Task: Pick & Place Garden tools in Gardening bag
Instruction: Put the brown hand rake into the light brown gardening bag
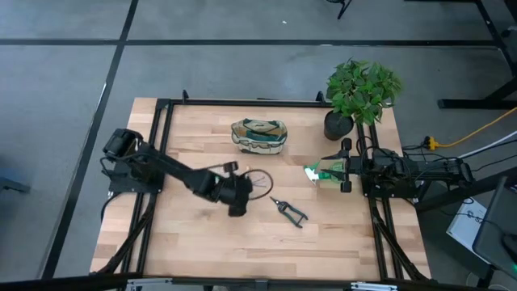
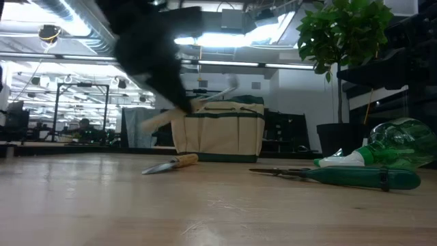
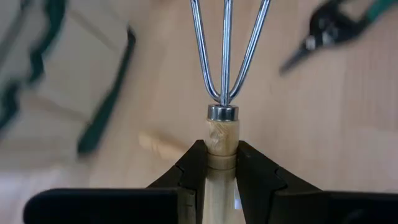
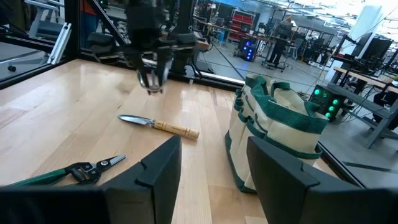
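Observation:
My left gripper is shut on the wooden-handled little rake, above the table's middle. The trowel lies flat on the table under it and shows in the right wrist view. The pruning shears lie flat to the right of my left gripper. The cream-and-green gardening bag stands upright at the far middle. The green-and-white spray bottle lies on the table just in front of my right gripper, which is open and empty at the right. My left gripper pinches the rake's wooden handle between its two fingers, just behind the metal ferrule. The fingers lie across the handle, and the wire tines stick out ahead of them. The right wrist view shows the rake lifted clear of the table.
A potted green plant stands at the far right corner. A black frame rail runs along the table's edges. Bare wood lies along the near edge and on the left half.

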